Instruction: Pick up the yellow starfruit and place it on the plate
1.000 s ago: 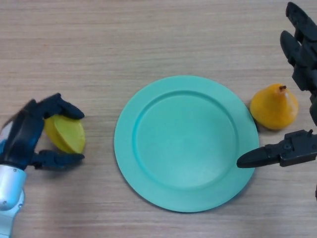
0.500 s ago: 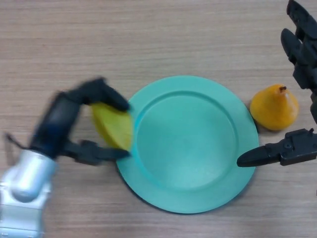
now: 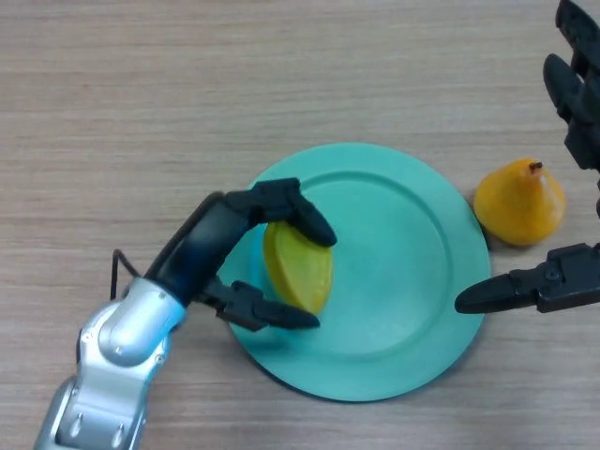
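Observation:
My left hand [image 3: 211, 253] is shut on the yellow starfruit [image 3: 298, 269], fingers over its top and thumb under it. It holds the fruit over the left part of the teal plate [image 3: 403, 272], which lies in the middle of the wooden table. I cannot tell whether the fruit touches the plate. My right hand [image 3: 562, 281] is at the right edge, fingers straight and holding nothing, its thumb pointing at the plate's right rim.
An orange-yellow pear [image 3: 518, 202] stands on the table just right of the plate, between the fingers and thumb of my right hand, untouched.
My left hand has carried the starfruit to the right, from the table left of the plate to over the plate's left part. My right hand has barely moved.

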`<state>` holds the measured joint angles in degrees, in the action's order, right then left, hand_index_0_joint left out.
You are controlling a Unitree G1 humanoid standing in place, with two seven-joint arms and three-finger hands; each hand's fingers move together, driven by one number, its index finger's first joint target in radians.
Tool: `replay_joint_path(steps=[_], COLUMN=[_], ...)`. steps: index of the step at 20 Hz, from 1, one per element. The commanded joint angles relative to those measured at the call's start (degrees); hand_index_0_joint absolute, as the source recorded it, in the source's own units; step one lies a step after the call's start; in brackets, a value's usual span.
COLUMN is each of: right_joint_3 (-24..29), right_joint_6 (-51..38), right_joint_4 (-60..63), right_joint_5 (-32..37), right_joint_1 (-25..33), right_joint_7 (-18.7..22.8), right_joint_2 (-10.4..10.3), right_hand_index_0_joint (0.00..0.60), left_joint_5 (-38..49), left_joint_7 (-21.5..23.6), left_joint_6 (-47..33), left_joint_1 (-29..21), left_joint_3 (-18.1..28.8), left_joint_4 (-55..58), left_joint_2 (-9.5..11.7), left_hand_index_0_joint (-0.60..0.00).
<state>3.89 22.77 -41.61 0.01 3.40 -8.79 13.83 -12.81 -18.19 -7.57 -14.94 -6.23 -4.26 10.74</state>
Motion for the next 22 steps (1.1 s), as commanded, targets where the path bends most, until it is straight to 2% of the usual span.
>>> replay_joint_path(steps=[1,3,4,5,6,8,17,21,22], right_joint_3=[3.1,3.3,3.3,3.3,3.4,3.3,2.6,2.0,2.2], right_joint_6=[-6.0,-7.1,-7.0,-7.0,-6.7,-5.8,-5.7,-5.2,-4.6], right_joint_4=[-3.7,-3.7,-3.7,-3.7,-3.9,-4.3,-4.1,-4.0,-3.9], right_joint_5=[2.1,2.0,2.0,2.0,2.0,1.7,1.0,0.1,0.8], right_joint_1=[1.6,0.7,0.8,0.8,0.8,1.0,1.4,2.0,2.7], right_joint_7=[1.8,1.3,1.4,1.4,1.4,1.3,1.5,1.1,0.8], right_joint_2=[1.5,1.2,1.2,1.2,1.3,1.4,1.1,1.3,1.4], right_hand_index_0_joint=[0.000,0.000,0.000,0.000,0.000,0.000,0.000,0.000,0.000], left_joint_5=[5.8,7.7,7.1,6.4,4.4,-0.9,-0.7,6.4,9.0], left_joint_7=[3.8,4.1,4.4,4.7,5.4,6.8,7.2,4.4,4.3], left_joint_6=[-4.5,-1.9,-2.0,-2.1,-2.6,-4.5,-4.2,1.9,3.3], left_joint_1=[-4.2,-5.0,-5.1,-5.1,-5.2,-5.0,-3.9,-1.2,-0.8], left_joint_3=[0.8,1.0,0.9,0.7,0.5,0.3,2.2,4.1,5.1], left_joint_4=[1.7,1.4,1.0,0.5,-0.3,-2.1,1.8,13.8,17.3], left_joint_2=[0.2,0.2,0.2,0.2,0.2,0.1,0.1,0.5,1.4], left_hand_index_0_joint=[-0.600,-0.600,-0.450,-0.350,-0.200,0.000,0.000,0.000,0.000])
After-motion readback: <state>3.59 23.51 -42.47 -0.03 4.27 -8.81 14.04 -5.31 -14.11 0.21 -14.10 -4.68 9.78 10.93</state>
